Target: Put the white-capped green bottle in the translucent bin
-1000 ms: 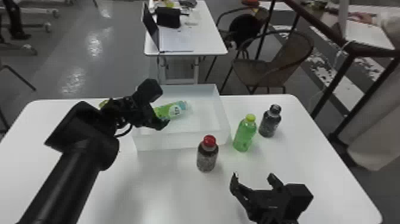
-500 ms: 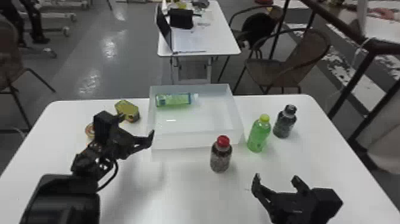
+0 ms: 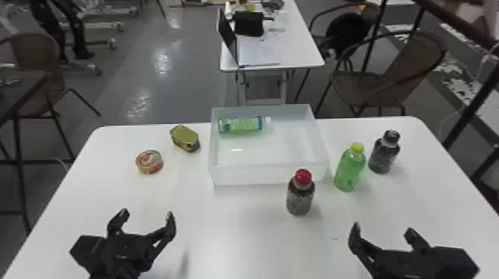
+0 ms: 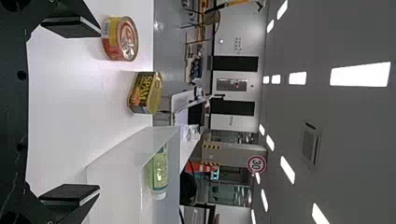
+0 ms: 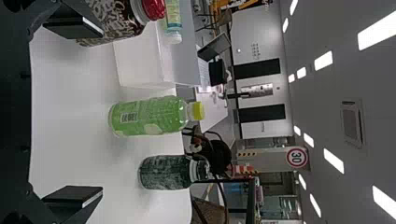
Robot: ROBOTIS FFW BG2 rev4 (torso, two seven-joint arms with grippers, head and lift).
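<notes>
Head view. Item: one white-capped green bottle (image 3: 240, 124), lodged inside the translucent bin (image 3: 269, 174), by its far wall, toward its left side. Progress: placing judged complete; nothing of the task appears left except, perhaps, parking the arms. Attitude: on its side, long axis running left to right, roughly parallel to the bin's far wall; cap toward the bin's right side, base toward its left wall. Left tool (image 3: 147, 215): on the robot's side of the bin, off to its left, fingers spread, nothing between. Right tool (image 3: 383, 228): on the robot's side of the bin, off to its right, likewise spread and empty. Also on the table (image 3: 230, 237): left of the bin, a round can (image 3: 149, 161) and a yellow-topped tin (image 3: 185, 138); before the bin, a red-capped dark bottle (image 3: 300, 194); right of it, a yellow-capped green bottle (image 3: 350, 168) and a black-capped dark bottle (image 3: 384, 153).

Left wrist view. Bottle within the bin, seen through its wall; tool wide apart, unladen.

Right wrist view. Bottle's white-capped end within the bin; tool wide apart, grasping nothing.
</notes>
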